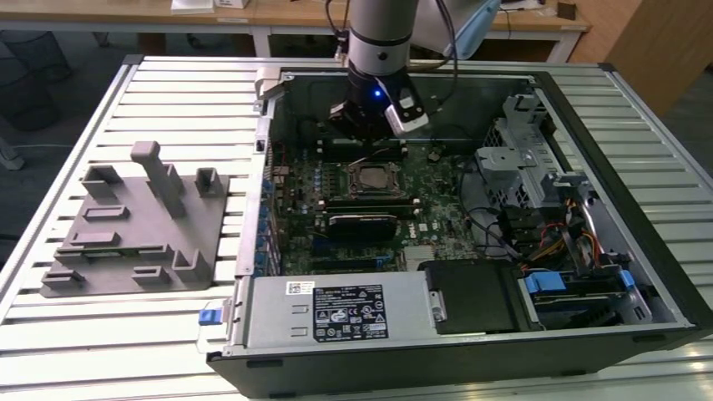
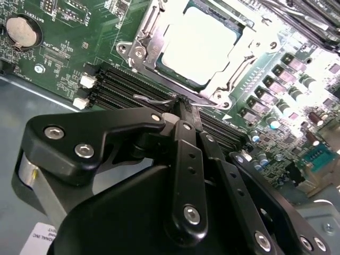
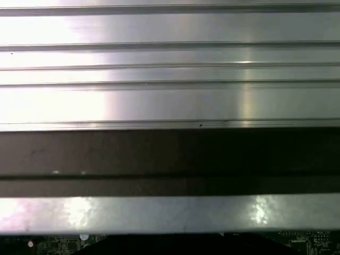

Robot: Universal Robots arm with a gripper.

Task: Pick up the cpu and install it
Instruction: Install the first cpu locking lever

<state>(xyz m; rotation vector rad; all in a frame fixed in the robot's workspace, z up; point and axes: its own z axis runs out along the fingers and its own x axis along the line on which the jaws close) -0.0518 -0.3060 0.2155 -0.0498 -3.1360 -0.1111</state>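
The cpu (image 1: 372,178) lies flat in the motherboard socket inside the open computer case (image 1: 624,142). In the second wrist view its shiny silver top (image 2: 204,45) sits within the socket's metal frame (image 2: 142,42). My gripper (image 1: 359,140) hangs over the board just behind the socket. Its black fingers (image 2: 183,125) are pressed together, and the gripper (image 2: 183,102) holds nothing. The tips stand at the socket's thin wire lever (image 2: 154,99), on the memory-slot side of the frame; I cannot tell whether they touch it.
A grey fixture block (image 1: 134,225) with upright posts stands on the ribbed table at the exterior view's left. Inside the case are memory slots (image 2: 119,87), a coin battery (image 2: 21,32), the power supply (image 1: 334,313) and a drive cage (image 1: 535,167). The case walls surround the board.
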